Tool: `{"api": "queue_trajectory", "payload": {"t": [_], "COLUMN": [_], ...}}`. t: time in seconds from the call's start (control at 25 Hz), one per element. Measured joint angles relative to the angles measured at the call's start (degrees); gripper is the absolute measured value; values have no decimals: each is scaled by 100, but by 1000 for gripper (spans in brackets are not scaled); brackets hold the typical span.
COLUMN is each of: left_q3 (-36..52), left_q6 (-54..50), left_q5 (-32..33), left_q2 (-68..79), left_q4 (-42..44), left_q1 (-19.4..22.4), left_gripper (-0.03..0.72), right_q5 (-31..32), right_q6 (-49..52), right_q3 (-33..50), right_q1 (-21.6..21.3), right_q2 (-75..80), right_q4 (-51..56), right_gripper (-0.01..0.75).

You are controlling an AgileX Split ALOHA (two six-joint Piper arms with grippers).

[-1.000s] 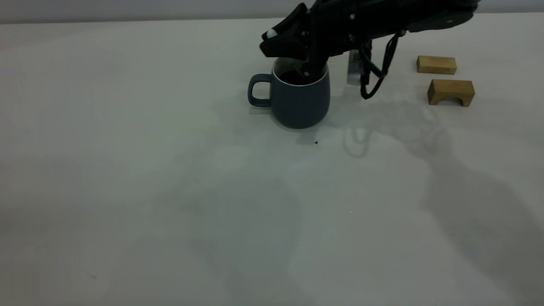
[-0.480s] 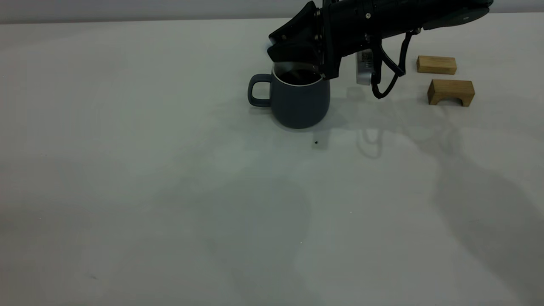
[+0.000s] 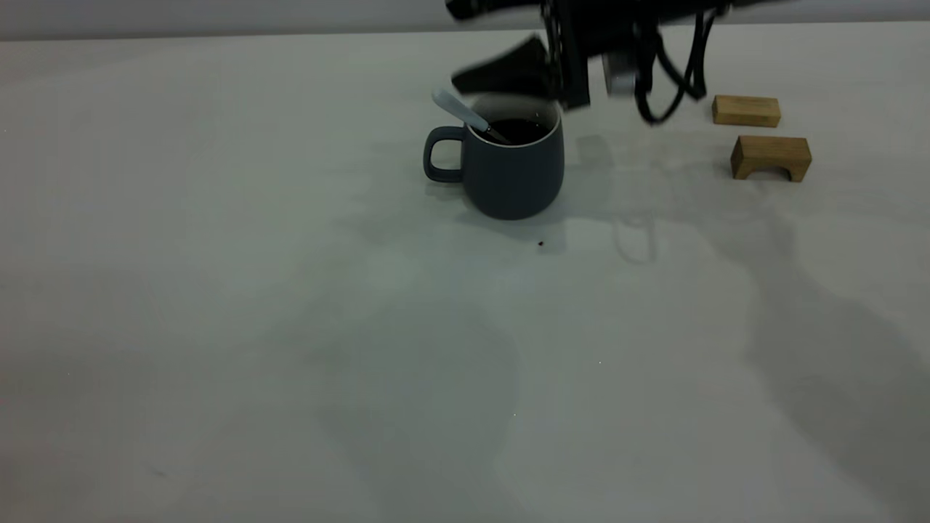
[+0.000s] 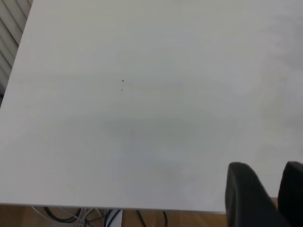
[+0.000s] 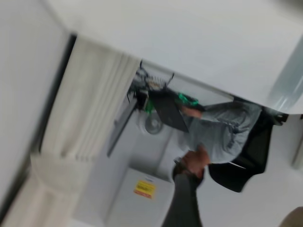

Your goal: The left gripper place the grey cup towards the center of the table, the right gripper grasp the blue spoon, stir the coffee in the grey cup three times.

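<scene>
- Grey cup [image 3: 512,174]: stands upright on the bench [image 3: 290,327], in the far half and a little right of the middle in the exterior view. Its loop handle points to that view's left.
- Coffee [image 3: 519,131]: a dark surface shows inside the white rim.
- Blue spoon [image 3: 459,110]: stands in the cup unsupported. Its pale handle leans out over the rim on the loop-handle side and slants up and away. The bowl end is down in the coffee and cannot be seen.
- Right claw [image 3: 454,43]: hangs above and just behind the cup and touches neither cup nor spoon. Its two fingers are spread wide, one near the top edge of the exterior view and the other lower, just above the far rim. Nothing is between them. The outline is blurred.
- Left claw [image 4: 265,165]: seen only in the left wrist view, over bare bench close to the bench edge, with cables visible below that edge. Its two dark fingers stand a little apart with bench surface showing between them, and they hold nothing.
- Other items: two tan wooden blocks lie well to the right of the cup, a flat one [image 3: 746,110] farther back and an arched one [image 3: 770,157] nearer. A small dark speck [image 3: 540,243] lies on the bench just in front of the cup.
- Right wrist view: blurred, and looks past the bench edge into the room, where a seated person [image 5: 218,135] in a grey sleeve appears.
</scene>
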Motion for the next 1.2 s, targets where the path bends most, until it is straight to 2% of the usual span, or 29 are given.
{"api": "queue_trajectory", "payload": {"t": [0.28,0.48,0.72,0.92,1.2], "left_q3": [0,0,0,0,0], "left_q6": [0,0,0,0,0], "left_q5": [0,0,0,0,0], "left_q2": [0,0,0,0,0], "left_q4": [0,0,0,0,0], "left_q1": [0,0,0,0,0], "left_gripper": [243,243,243,243,243], "right_q5": [220,833,935,1017,1094], "right_q6": [-272,-660,-1033,-1236,-1648], "right_q3": [0,0,0,0,5], "right_q1": [-42,-138,-199,-199,-199], "right_q2": [-1021,-1792,-2512,-3092,-4217], "right_q4": [-869,-1496,-2118,-3186,-4684], "right_gripper": [667,663,660,653,550]}}
